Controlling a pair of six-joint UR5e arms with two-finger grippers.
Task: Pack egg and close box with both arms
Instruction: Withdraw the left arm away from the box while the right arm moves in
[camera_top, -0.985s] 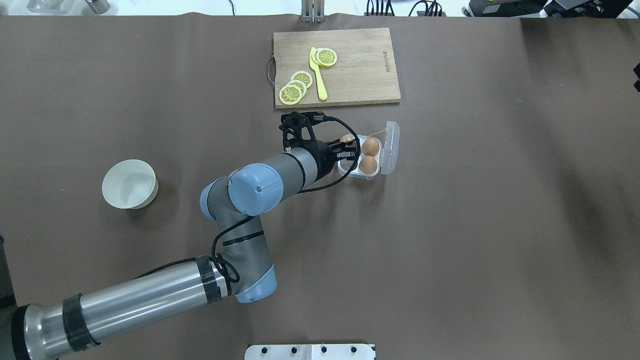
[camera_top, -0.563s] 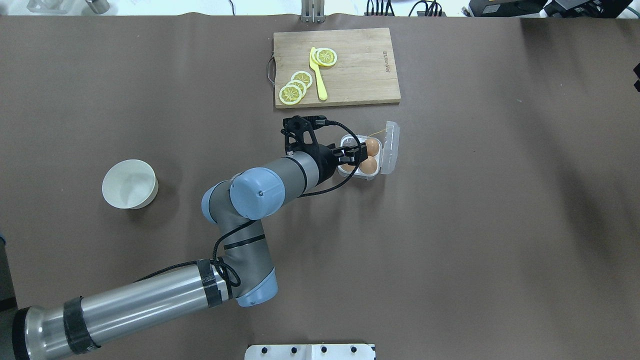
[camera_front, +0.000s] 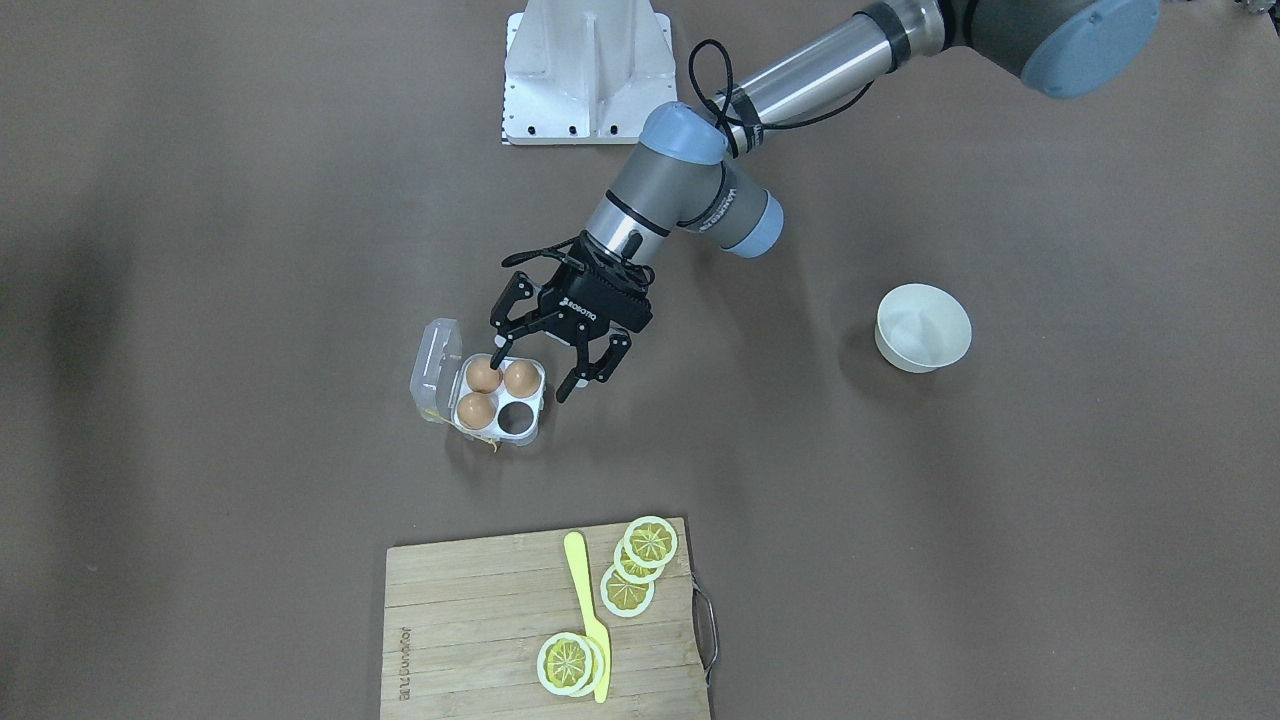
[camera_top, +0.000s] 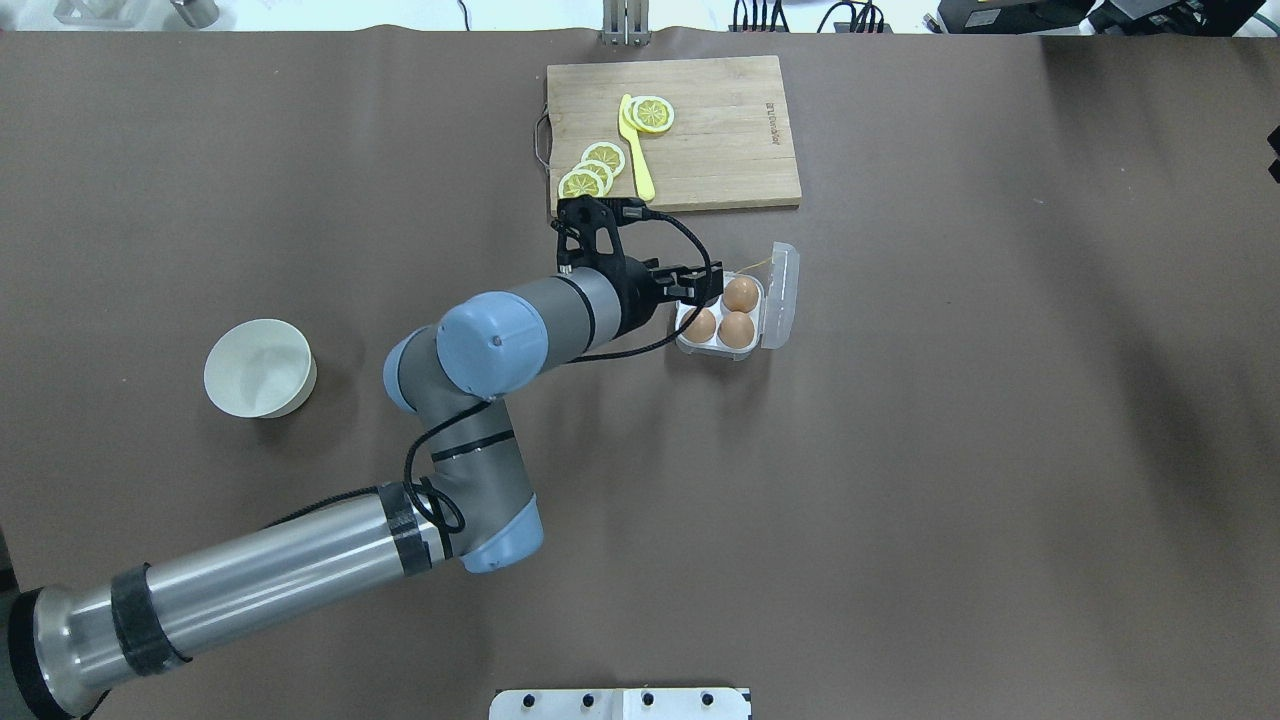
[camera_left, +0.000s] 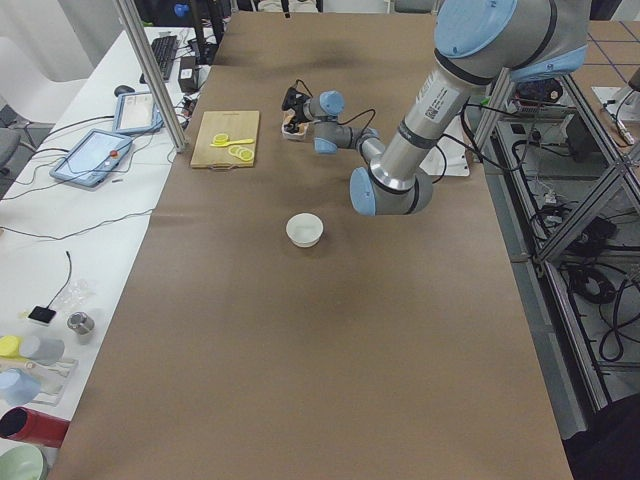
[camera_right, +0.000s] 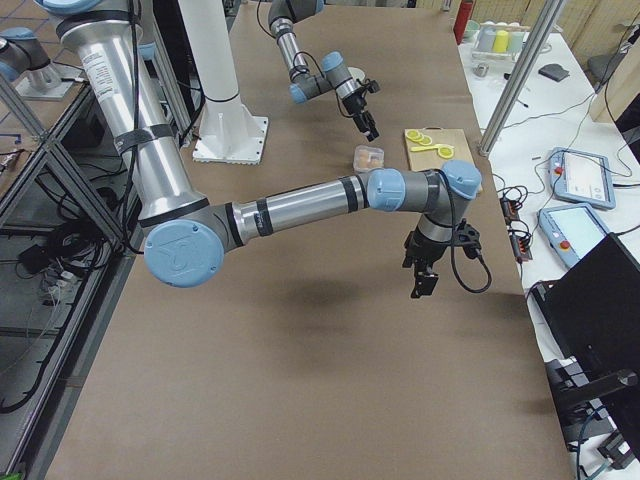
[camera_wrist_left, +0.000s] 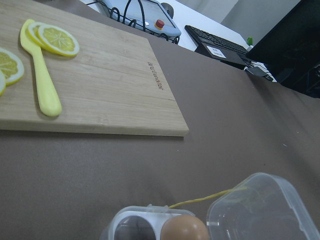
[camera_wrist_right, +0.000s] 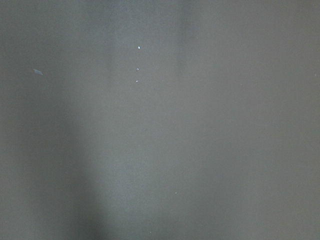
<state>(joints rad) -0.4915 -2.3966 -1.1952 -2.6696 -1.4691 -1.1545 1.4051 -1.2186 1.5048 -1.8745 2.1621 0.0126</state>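
The clear box (camera_front: 531, 433) lies open, its lid (camera_front: 437, 365) folded back, and it also shows in the overhead view (camera_top: 768, 345). Three brown eggs sit in its cells. The egg (camera_top: 700, 325) nearest my left arm sits in a cell (camera_front: 521, 378). One cell (camera_front: 516, 418) is empty. My left gripper (camera_front: 532, 381) is open and empty just above the box's arm-side edge (camera_top: 704, 287). The left wrist view shows one egg (camera_wrist_left: 185, 229), the lid (camera_wrist_left: 265, 210) and the yellow string (camera_wrist_left: 205, 199). My right gripper (camera_right: 425, 275) hangs over bare table far from the box; I cannot tell whether it is open or shut.
A wooden cutting board (camera_top: 720, 150) with lemon slices (camera_top: 590, 175) and a yellow knife (camera_top: 635, 150) lies beyond the box. A white bowl (camera_top: 260, 368) stands to the left. A white base (camera_front: 588, 70) stands at the robot's edge.
My left gripper carried an egg over the box, set it in the near-left cell and opened. It has since drawn back toward the cutting board.
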